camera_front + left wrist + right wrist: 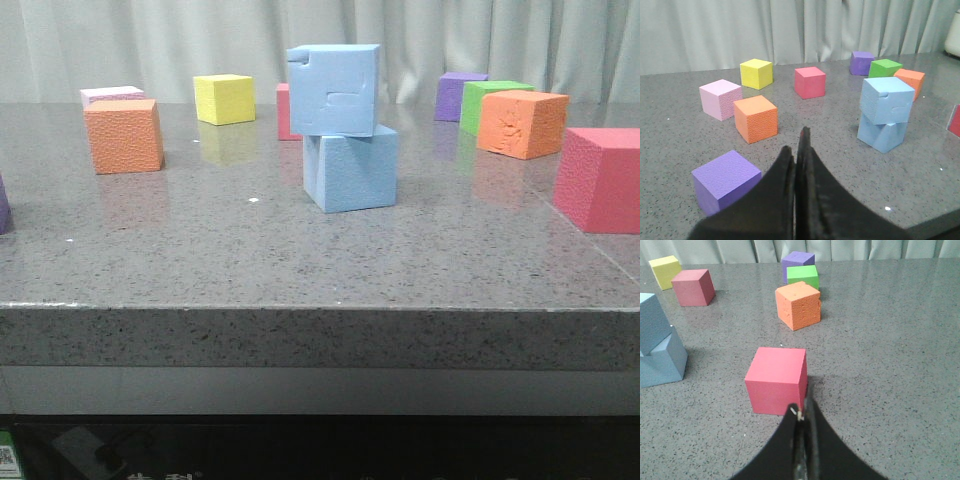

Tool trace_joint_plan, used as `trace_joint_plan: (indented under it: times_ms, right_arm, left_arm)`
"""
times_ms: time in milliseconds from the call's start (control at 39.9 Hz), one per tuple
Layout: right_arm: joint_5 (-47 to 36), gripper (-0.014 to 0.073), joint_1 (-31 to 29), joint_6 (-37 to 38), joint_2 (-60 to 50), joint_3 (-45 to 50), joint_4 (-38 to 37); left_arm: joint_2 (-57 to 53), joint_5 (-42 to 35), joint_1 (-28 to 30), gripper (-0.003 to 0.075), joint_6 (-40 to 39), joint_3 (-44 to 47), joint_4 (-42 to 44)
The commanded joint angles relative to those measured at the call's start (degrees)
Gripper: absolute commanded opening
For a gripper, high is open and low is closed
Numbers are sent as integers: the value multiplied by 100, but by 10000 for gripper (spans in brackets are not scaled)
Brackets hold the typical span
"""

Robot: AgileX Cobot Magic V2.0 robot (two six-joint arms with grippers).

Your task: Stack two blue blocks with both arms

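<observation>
Two light blue blocks stand stacked mid-table. The upper one has a notched corner and a rectangular dent; it rests, turned slightly, on the plain lower one. The left wrist view shows the same pair, upper block over lower block, well away from my left gripper, which is shut and empty. In the right wrist view the stack sits at the edge, and my right gripper is shut and empty, just short of a pink cube. Neither gripper appears in the front view.
Other foam cubes lie scattered: orange, yellow, pale pink, purple, green, a second orange and a pink one. A purple cube sits beside my left fingers. The table's front edge is near.
</observation>
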Motion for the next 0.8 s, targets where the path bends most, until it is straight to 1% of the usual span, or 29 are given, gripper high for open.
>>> trace_joint_plan:
  times_ms: [0, 125, 276, 401, 626, 777]
  right_arm:
    - [-475, -104, -31, -45, 40, -147, -2]
    - [-475, -104, -31, -45, 40, -147, -2]
    - [-475, -104, -31, -45, 40, -147, -2]
    - [-475, -104, -31, -45, 40, -147, -2]
    - [-470, -104, -31, -45, 40, -147, -2]
    - [-470, -104, -31, -45, 40, -147, -2]
  left_arm:
    - [-312, -765, 347, -18, 97, 232, -284]
    - [-779, -833, 893, -18, 97, 684, -482]
    - [-1293, -972, 1645, -18, 97, 1263, -506]
    - [-1505, -1295, 2195, -18, 97, 1705, -506]
    - [-1485, -1747, 2788, -18, 97, 2299, -516]
    - [-1485, -1921, 2842, -18, 97, 2665, -516]
